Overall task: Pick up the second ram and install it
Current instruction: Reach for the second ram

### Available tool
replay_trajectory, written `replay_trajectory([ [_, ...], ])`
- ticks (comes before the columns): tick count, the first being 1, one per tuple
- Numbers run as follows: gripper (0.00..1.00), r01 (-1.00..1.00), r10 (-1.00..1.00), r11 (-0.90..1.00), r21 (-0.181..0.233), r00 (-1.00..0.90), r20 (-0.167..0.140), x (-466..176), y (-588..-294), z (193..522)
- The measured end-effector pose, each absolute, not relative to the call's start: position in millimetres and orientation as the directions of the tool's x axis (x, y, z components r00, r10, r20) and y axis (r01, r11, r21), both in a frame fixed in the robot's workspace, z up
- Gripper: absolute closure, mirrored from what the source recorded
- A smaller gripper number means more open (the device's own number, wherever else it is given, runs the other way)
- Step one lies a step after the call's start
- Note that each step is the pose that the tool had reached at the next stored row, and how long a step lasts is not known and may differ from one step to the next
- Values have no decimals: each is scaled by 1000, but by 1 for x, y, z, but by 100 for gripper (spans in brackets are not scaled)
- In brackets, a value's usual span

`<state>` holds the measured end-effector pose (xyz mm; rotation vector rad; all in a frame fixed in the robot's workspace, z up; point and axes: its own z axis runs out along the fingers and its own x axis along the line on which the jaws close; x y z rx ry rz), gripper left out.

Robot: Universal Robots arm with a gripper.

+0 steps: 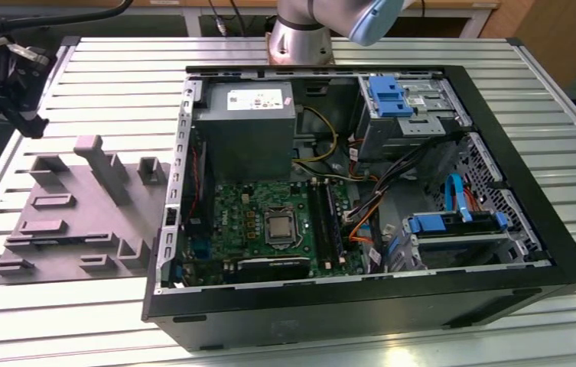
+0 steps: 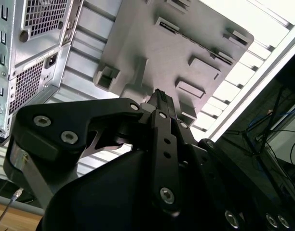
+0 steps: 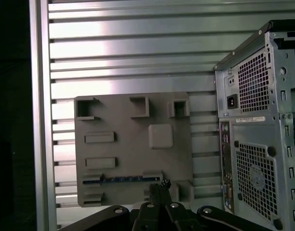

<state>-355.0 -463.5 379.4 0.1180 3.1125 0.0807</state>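
The gripper is clenched, its fingertips pressed together with nothing seen between them. In both wrist views it hangs above the grey tray, which lies on the slatted surface at the left of the exterior view's frame. The open case takes up the centre and right.

The ram has not been lifted. In the first wrist view it stands on edge in a long slot of the tray, a thin dark strip with a bluish line. The fingertips hover near one end of it, not over its middle.

Likely risks from here:
- With the tips shut, a descent would land them on the stick's thin top edge or on the tray, and would not straddle it.
- A grasp near the end could let the long stick pivot or slip, since it is flat and offers little to hold.
- The tray's upright blocks stand near enough to catch a finger.
- At the board, a tilted stick could jam in its socket, and the loose cables beside it could snag.
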Motion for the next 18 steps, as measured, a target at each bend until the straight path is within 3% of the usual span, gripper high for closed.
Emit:
replay_trajectory([
  [18, 89, 75, 76, 996, 54, -997, -24, -357, -469, 378],
])
